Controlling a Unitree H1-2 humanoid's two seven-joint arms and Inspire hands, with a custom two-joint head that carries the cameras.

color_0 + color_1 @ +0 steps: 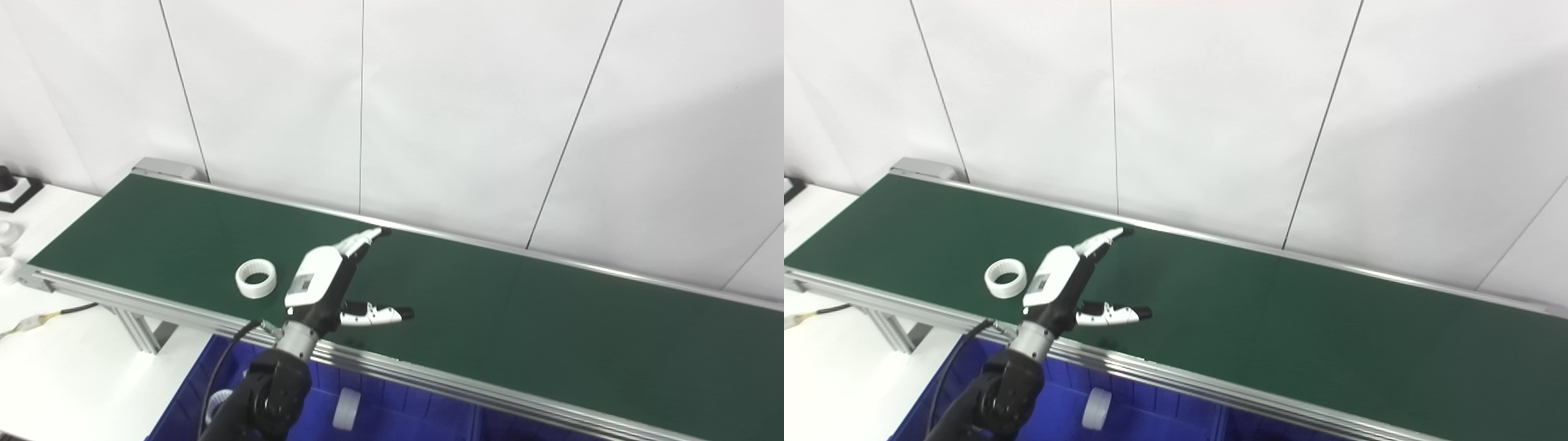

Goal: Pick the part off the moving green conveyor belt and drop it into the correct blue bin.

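A: The part, a white ring, where does it lie?

B: On the green conveyor belt, just beside the left hand, on the side of the hand's back, not touching it.

A: And the left hand itself?

B: Spread wide and holding nothing. It hangs over the belt's near half, the fingers reaching toward the far rail and the thumb sticking out on the side away from the ring. Its white back faces the ring.

A: What lies below the wrist?

B: The belt's near aluminium rail, and under that the blue bin, with a white cylindrical piece standing in it just beneath the forearm. A second white ring shows in the bin beside the forearm.

A: Farther out?

B: Past the ring, beyond the belt's end, a white surface with a cable on it. Behind the belt, a white panelled wall.

A: The right hand?

B: Not seen in either view.
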